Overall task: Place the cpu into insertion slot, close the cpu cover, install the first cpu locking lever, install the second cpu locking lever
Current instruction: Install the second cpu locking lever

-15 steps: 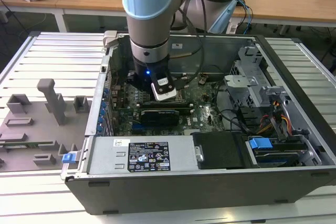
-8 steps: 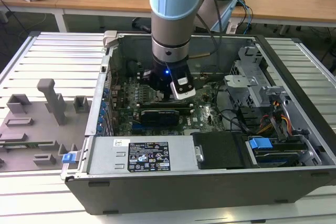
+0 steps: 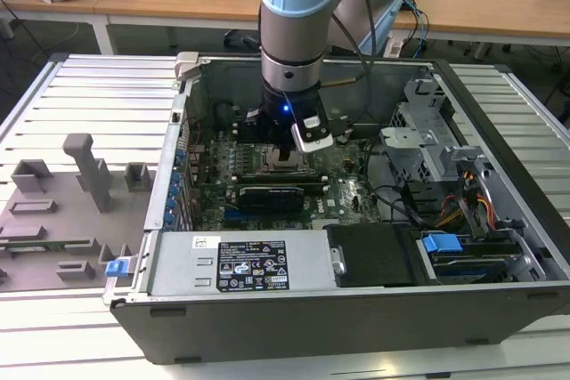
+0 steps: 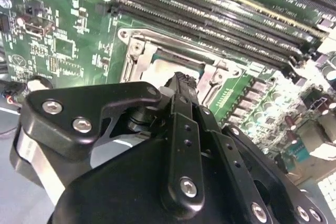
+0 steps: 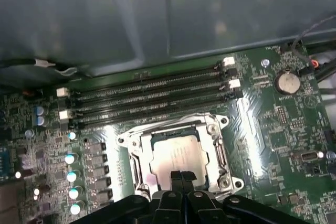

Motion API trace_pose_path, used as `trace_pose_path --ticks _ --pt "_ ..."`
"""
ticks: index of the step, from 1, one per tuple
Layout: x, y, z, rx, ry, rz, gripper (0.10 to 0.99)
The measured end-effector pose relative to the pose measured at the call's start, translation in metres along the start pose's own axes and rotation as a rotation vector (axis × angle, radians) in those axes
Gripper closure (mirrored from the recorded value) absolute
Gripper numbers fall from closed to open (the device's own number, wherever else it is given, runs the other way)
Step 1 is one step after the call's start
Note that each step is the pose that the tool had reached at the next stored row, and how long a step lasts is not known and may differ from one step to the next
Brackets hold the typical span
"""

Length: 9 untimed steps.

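Gripper [image 5: 182, 178] fingers pinched together, empty, over chip [image 5: 178, 159] seated in socket [image 5: 218, 148]; cover-closing step, needs frame down.

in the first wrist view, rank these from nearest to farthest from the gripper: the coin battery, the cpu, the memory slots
1. cpu, right at the gripper tips, in its socket.
2. memory slots, beyond the socket.
3. coin battery, off at the board's corner.

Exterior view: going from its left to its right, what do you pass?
Grey slotted fixture tray → blue case latch → claw over the insertion slot → silver drive cage → blue drive tab.
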State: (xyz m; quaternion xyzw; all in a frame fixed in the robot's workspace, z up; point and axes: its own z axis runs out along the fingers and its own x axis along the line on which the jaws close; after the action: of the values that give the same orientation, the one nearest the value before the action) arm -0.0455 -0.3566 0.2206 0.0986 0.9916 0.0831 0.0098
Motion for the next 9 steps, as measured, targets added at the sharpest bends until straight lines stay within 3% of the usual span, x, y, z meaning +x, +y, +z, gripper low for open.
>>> trace_pose_path --ticks 1,2,4,9 --pt "0.0004 0.0024 -0.0022 0.003 -0.0005 0.0 0.98" --pt "0.0012 0.0075 -0.0096 0.009 -0.0016 -0.001 0.98" --pt "0.0014 0.0105 -0.0167 0.021 -0.0041 -0.001 0.98" --pt "0.0015 0.0105 -0.0169 0.031 -0.0061 -0.002 0.98"
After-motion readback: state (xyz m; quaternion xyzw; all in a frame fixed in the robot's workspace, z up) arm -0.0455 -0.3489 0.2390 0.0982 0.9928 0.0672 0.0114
